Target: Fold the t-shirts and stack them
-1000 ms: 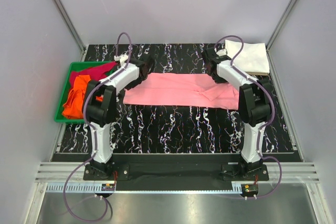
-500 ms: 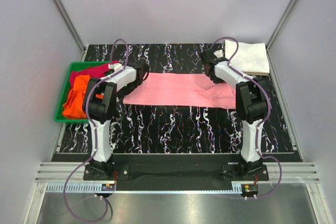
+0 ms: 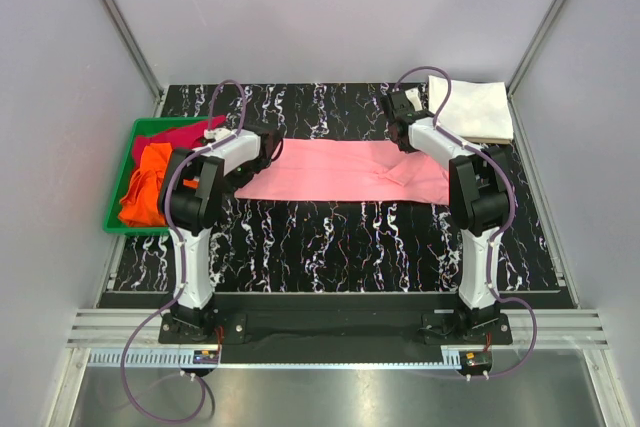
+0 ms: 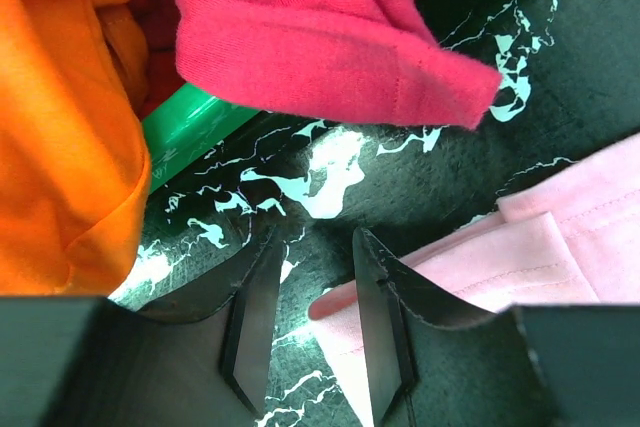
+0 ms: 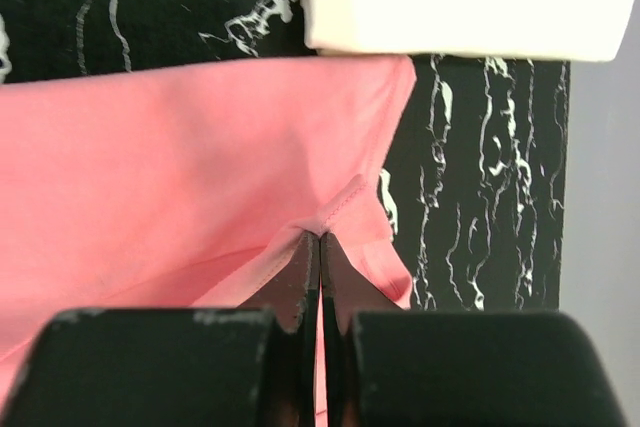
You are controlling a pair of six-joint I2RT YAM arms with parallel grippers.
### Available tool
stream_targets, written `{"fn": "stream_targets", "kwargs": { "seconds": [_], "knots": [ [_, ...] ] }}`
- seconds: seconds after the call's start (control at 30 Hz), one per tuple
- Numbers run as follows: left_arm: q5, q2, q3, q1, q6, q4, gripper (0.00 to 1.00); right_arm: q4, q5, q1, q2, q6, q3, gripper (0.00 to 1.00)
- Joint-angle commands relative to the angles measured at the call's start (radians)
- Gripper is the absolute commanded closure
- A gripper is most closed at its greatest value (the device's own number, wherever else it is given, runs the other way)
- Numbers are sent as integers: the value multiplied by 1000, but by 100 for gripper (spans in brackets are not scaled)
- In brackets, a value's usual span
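1. Right gripper (image 5: 319, 243): clamped shut on a raised pleat of the pink t-shirt (image 3: 340, 169), near its far right end.
2. Left gripper (image 4: 315, 247): open, fingers straddling the pink shirt's left corner, low over the surface (image 3: 330, 237). It grips nothing yet.
3. Change: within the last second the left gripper has moved lower at the shirt's left end. The shirt still lies as a narrow, flat band across the middle of the surface.
4. Meaning, likely: the lengthwise fold is in, and the left gripper must close on that corner before the next fold.
5. White t-shirt (image 3: 475, 107): folded, at the far right corner.
6. Orange t-shirt (image 3: 145, 182) and magenta-red t-shirt (image 3: 180, 135): bunched in the green tray (image 3: 110, 222) at the left edge, not folded.
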Motion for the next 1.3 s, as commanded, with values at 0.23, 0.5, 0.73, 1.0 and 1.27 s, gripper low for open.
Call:
{"fn": "stream_targets", "kwargs": {
  "seconds": [0.23,0.5,0.73,1.0,1.27],
  "knots": [
    [-66,-9,16,-3,-51,-25,60,134,-68,6,-54,-68,-80,100],
    [-79,-32,75,-6,-49,-96,60,59,-56,6,-59,-36,2,75],
    [-55,-207,154,-55,107,-91,60,-152,-364,-24,-163,326,43,45],
    [398,-445,103,-128,610,217,59,-152,-605,-61,-255,668,-140,45],
    [1187,-643,-128,-131,1023,562,40,-38,-783,-110,-277,872,-330,48]
  ]
}}
